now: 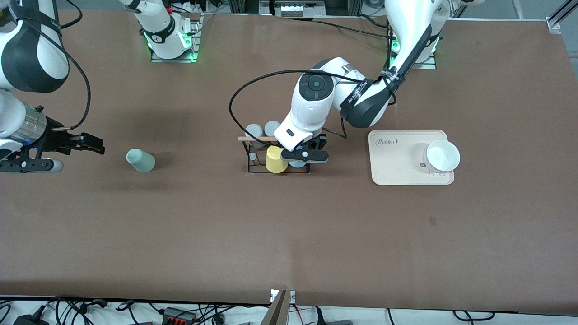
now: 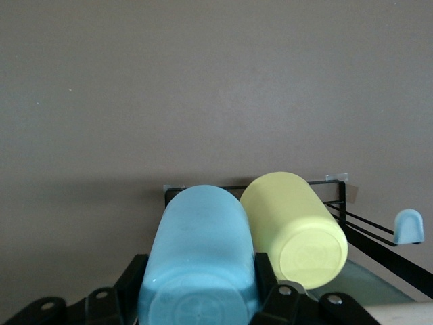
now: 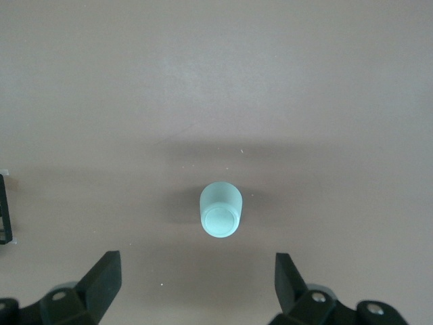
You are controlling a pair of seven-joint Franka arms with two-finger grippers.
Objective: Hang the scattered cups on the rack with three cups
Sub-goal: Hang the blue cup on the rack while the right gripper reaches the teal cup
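Observation:
The black wire rack [image 1: 249,159] with its wooden rod [image 1: 253,138] stands mid-table. My left gripper [image 1: 303,156] is over the rack, shut on the light blue cup [image 1: 297,164]. In the left wrist view the gripper [image 2: 201,271] clamps that cup [image 2: 203,223] on both sides, right beside the yellow cup [image 2: 294,227] that hangs on the rack's wire frame [image 2: 342,196]. The pale mint cup [image 1: 140,160] lies on the table toward the right arm's end. My right gripper [image 1: 95,146] hovers open beside it, apart from it. The right wrist view shows the cup [image 3: 220,208] ahead of the spread gripper [image 3: 196,274].
Two grey cups [image 1: 254,132] [image 1: 272,127] hang on the rack's side away from the front camera. A free peg [image 2: 409,225] with a pale cap sticks out beside the yellow cup. A beige tray [image 1: 393,169] holding a white bowl [image 1: 442,155] lies toward the left arm's end.

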